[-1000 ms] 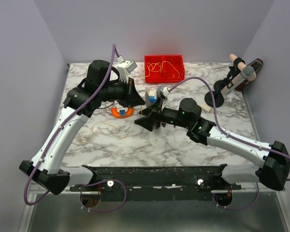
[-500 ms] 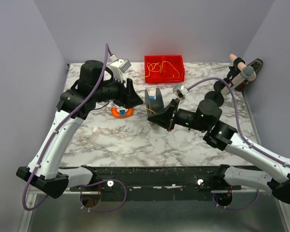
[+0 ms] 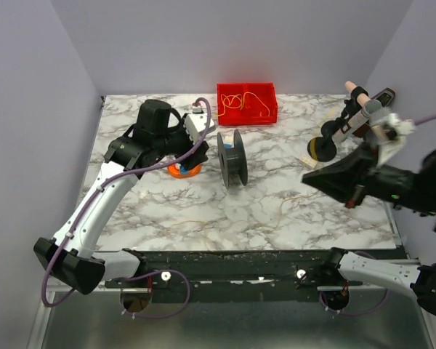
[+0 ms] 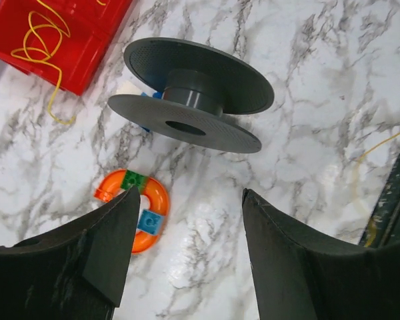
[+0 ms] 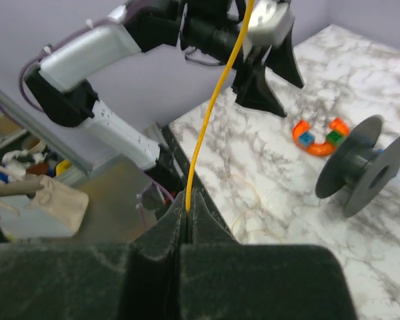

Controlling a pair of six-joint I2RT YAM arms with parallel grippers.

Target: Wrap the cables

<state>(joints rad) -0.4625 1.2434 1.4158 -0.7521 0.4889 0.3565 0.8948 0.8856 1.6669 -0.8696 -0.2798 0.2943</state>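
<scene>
As seen from the top camera, the marble table (image 3: pixel 276 225) carries everything, with both arms reaching in from 6 o'clock. Left gripper (image 4: pixel 190 247) hangs at roughly 9 o'clock of table centre, jaws spread wide with nothing between them, pointing down at the marble. Right gripper (image 5: pixel 187 213) is raised off the table out at 3 o'clock with its tips facing table centre. Its jaws are pinched tight on one yellow cable (image 5: pixel 213 107), which runs taut from the pinch point up and out of the right wrist view. Red bin (image 3: pixel 247 116) sits at 12 o'clock against the far edge, and a loose tangle of the cables (image 3: pixel 240 100) lies inside it. One strand spills over the bin's near wall onto the marble in the left wrist view. Grey spool (image 3: pixel 232 158) is near table centre, standing on its flange rims with the axis horizontal, and its core is bare with no wire wound on it. Black stand (image 3: pixel 324 149) sits at 2 o'clock. Orange horseshoe toy (image 3: pixel 182 171) with blue and green blocks lies flat at 9 o'clock of the spool, near but not touching it, just below the left gripper. More thin strands lie loose on the marble at 4 o'clock of the spool, too faint to trace end to end.
</scene>
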